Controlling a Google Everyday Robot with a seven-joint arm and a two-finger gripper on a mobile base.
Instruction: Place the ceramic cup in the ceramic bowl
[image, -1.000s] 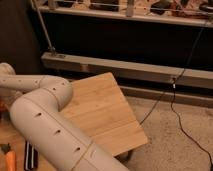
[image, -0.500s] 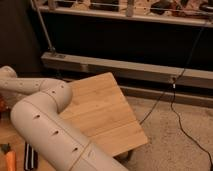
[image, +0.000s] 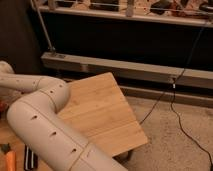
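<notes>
White, slot-pierced arm casing (image: 45, 125) fills the lower left of the view, folded at the elbow and running off the left edge. The gripper it carries is hidden from view at the left; it is shut, but whether it is grasping anything cannot be told. Neither the ceramic cup nor the ceramic bowl appears anywhere in shot, and where they sit relative to the gripper is likewise unknown. The arm is reaching out over the work surface, and the placing step seems not yet under way.

Directly beyond the elbow, a pale bamboo-grain square tabletop (image: 107, 115) sits corner-on to the camera, with the arm overlapping its near left side. Below the arm, at the bottom left corner, a small orange object (image: 10, 161) and a dark ribbed strip (image: 31, 157) are too cut off to identify.

Further out from the arm, on the tabletop's far side, speckled beige carpet (image: 170, 145) covers the floor, and a thin black cable (image: 175, 115) trails across it up toward a long grey metal rail (image: 130, 70) along the base of a dark wall. Above, a slim metal upright (image: 44, 27) rises to a cluttered shelf rack (image: 125, 12) at the top of the frame.
</notes>
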